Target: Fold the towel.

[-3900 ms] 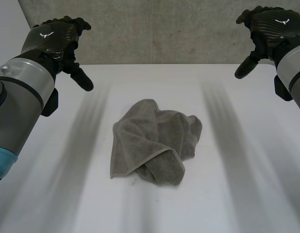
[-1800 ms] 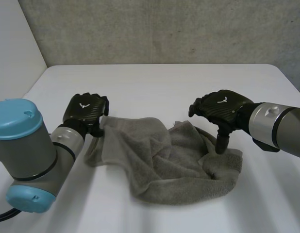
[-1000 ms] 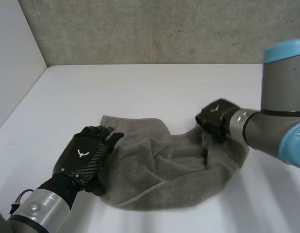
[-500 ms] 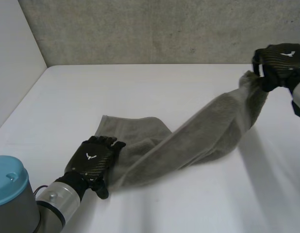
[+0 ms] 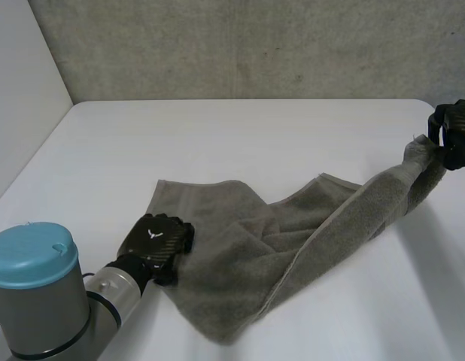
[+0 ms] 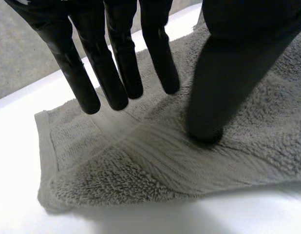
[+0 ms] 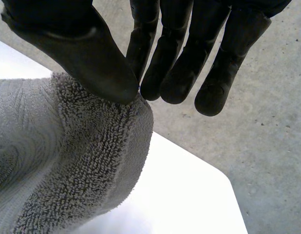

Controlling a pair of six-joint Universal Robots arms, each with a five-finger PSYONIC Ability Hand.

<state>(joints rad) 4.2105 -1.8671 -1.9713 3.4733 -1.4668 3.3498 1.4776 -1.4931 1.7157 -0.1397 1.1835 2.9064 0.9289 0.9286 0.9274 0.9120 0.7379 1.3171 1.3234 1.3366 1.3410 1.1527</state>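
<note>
grey towel [image 5: 232, 252] lies half spread on the white desk [image 5: 217, 128], its right end raised off the surface. left hand [image 5: 159, 239] on the towel's left edge near a corner: fingers [image 6: 114, 73] straight, thumb [image 6: 218, 87] pressing the cloth, no grip. right hand [image 5: 458, 135] at the desk's right side, fingers [image 7: 179, 68] and thumb pinching the raised corner.
</note>
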